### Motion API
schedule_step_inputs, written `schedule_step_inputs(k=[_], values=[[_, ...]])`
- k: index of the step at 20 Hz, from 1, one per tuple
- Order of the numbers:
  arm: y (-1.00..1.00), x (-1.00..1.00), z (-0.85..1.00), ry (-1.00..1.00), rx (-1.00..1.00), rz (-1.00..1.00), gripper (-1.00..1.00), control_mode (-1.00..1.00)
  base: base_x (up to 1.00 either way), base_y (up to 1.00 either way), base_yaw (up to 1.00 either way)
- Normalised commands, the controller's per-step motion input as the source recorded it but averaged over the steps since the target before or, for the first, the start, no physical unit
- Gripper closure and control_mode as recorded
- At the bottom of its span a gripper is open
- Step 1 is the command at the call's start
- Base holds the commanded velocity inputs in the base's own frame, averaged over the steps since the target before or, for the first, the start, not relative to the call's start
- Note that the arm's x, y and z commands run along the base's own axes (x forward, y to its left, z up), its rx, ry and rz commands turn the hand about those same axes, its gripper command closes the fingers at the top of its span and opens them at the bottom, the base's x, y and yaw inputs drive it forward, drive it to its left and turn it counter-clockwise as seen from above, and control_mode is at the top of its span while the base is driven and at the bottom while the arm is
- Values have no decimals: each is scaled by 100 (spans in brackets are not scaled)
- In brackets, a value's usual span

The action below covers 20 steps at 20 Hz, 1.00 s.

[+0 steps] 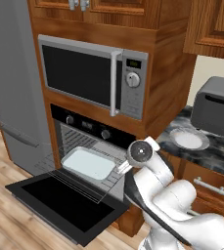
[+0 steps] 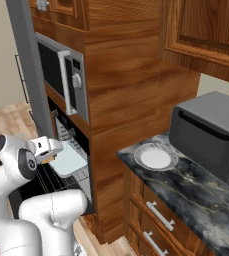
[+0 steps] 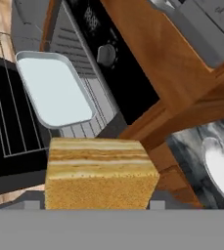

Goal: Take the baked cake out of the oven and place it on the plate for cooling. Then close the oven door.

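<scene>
- The claw [image 3: 91, 204] is clamped on the cake [image 3: 100, 173], lifted clear of the oven so it can be carried over.
- The tray [image 3: 55, 88] sits at ten o'clock on the pulled-out rack [image 1: 91, 183], bare.
- The oven door [image 1: 67, 205] hangs open; closing comes last.
- The plate [image 2: 156, 157] waits at three o'clock on the surface [image 2: 196, 195], beside the toaster [image 2: 213, 132].
</scene>
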Motion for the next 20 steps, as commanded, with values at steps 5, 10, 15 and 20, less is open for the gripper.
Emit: schedule_step_inputs(k=[5,10,15,20], values=[[-56,-1,44,14,12,-44,100,-100,0,0,0],[-45,26,5,13,0,-49,100,-100,0,0,0],[-62,38,0,3,2,-37,100,-100,0,0,0],[-96,22,0,5,18,-25,100,-100,0,0,0]])
